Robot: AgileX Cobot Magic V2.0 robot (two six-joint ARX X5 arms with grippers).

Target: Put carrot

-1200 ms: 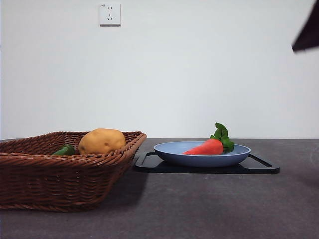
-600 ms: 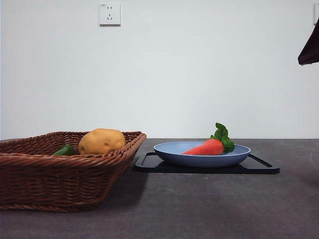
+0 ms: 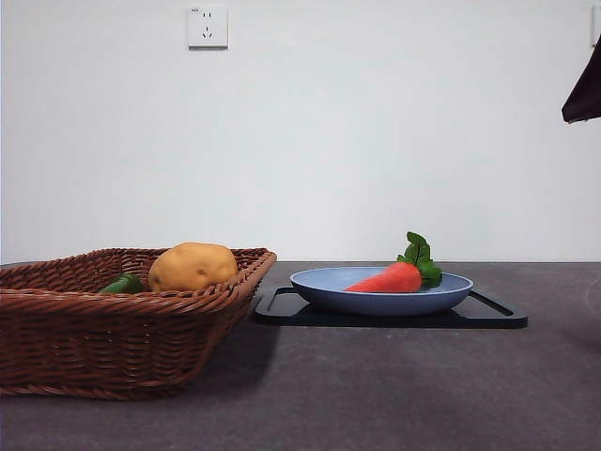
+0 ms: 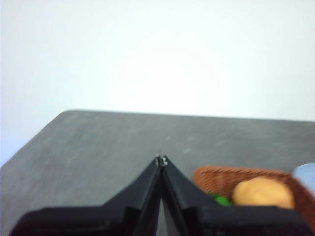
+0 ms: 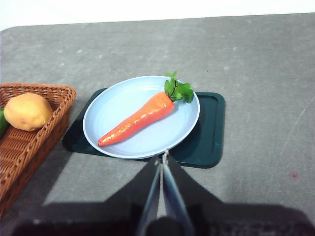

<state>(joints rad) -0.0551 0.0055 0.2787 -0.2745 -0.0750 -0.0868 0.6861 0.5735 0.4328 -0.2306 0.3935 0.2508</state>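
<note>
The carrot (image 3: 390,278), orange-red with dark green leaves, lies on a light blue plate (image 3: 324,289) that stands on a black tray (image 3: 282,310). It also shows in the right wrist view (image 5: 140,118), lying across the plate (image 5: 113,110). My right gripper (image 5: 163,156) is shut and empty, raised above and back from the plate's near rim; in the front view it shows as a dark tip (image 3: 586,89) at the top right. My left gripper (image 4: 161,160) is shut and empty, high above the table near the basket (image 4: 216,176).
A brown wicker basket (image 3: 84,324) stands at the left, holding a yellow-brown potato (image 3: 192,266) and a small green vegetable (image 3: 122,283). A white wall socket (image 3: 207,26) is on the back wall. The tray (image 5: 209,132) lies right of the basket.
The dark tip of my right arm has barely moved at the top right of the front view. The carrot, plate and basket have not moved.
</note>
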